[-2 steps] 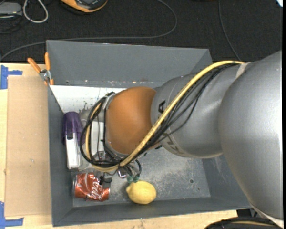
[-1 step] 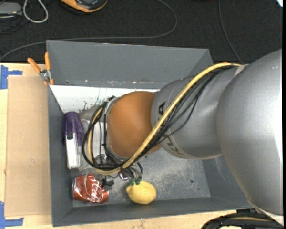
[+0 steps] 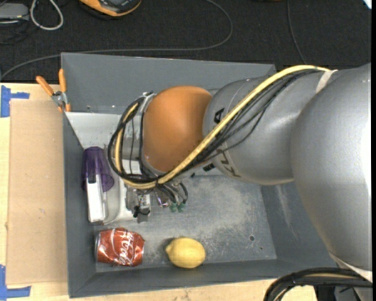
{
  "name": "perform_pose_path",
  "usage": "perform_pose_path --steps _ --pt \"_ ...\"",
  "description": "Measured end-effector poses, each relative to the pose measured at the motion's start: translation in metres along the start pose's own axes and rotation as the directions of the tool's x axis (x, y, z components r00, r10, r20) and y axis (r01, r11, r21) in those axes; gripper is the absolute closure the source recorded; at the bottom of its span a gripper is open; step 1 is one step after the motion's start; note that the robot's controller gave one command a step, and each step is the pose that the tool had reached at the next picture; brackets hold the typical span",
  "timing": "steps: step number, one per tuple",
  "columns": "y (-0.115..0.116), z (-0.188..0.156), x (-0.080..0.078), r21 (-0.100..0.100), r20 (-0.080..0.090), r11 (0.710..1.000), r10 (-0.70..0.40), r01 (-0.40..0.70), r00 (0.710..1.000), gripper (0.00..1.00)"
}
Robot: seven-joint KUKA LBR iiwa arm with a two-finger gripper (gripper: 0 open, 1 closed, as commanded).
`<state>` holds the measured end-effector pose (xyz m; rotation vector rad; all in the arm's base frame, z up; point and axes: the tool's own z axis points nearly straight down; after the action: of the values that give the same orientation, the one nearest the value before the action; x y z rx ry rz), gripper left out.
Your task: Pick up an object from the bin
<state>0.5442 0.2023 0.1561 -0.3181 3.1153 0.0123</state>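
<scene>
I see gripper poised just up-view of crushed red can; lemon right of can. Jaw state: cannot tell.

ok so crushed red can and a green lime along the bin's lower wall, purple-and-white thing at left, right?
Not quite. The fruit beside the crushed red can is a yellow lemon, not a green lime. The camera view shows both along the bin's lower wall, with the purple-and-white thing at left.

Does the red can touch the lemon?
Apart. The camera view shows a strip of bare bin floor between the can and the lemon.
</scene>
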Motion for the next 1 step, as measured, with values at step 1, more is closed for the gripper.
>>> perform_pose_path --steps 1 --pt "0.0504 0.0823 0.0595 0.006 0.001 0.996 -0.093 0.093 0.996 1.0"
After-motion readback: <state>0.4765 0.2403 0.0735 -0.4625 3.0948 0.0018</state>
